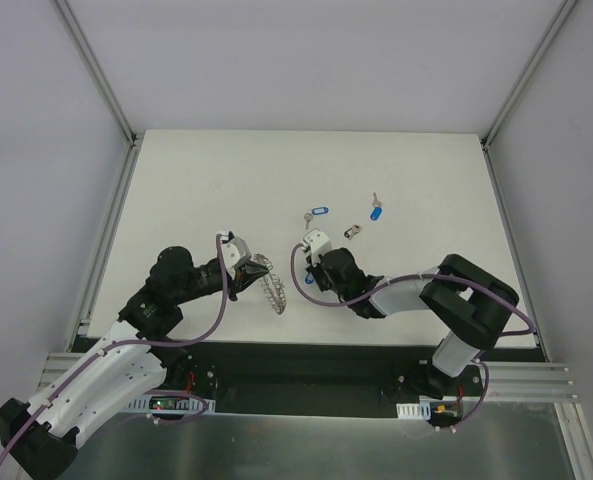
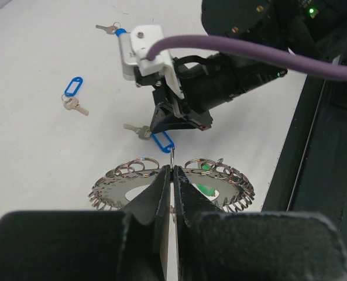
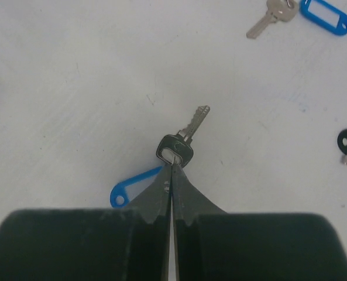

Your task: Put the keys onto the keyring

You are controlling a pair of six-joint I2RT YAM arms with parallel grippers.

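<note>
Left gripper (image 2: 172,175): jaws fully closed, pinching the near rim of the keyring (image 2: 117,190); nothing else in the grip.
Keyring: held at the left fingertips, between the two arms in the top view, where it shows as a narrow tilted ellipse. Coiled loops run around the rim on both sides of the fingers. Whether its lower edge touches the table (image 1: 426,180) cannot be told.
Green spot (image 2: 205,188): visible inside the ring, just right of the left fingers.
Right gripper (image 3: 173,167): jaws closed and empty, tips over the head end of the first key (image 3: 191,126).
First key: silver, loose on the table, blade pointing away from the fingers and up to the right in the right wrist view. It is just beyond the keyring's far rim in the left wrist view, not on the ring.
Blue tag (image 3: 129,190): attached to the first key, partly hidden behind the right gripper's left finger.
Second key (image 1: 317,213): blue tag, loose on the table just beyond the right gripper.
Grey-tag key (image 1: 352,232): loose on the table, to the right of the second key.
Third key (image 1: 376,211): blue tag, loose, farthest right, near the grey-tag key.
Loose keys: all four apart from each other and well apart from the keyring.
</note>
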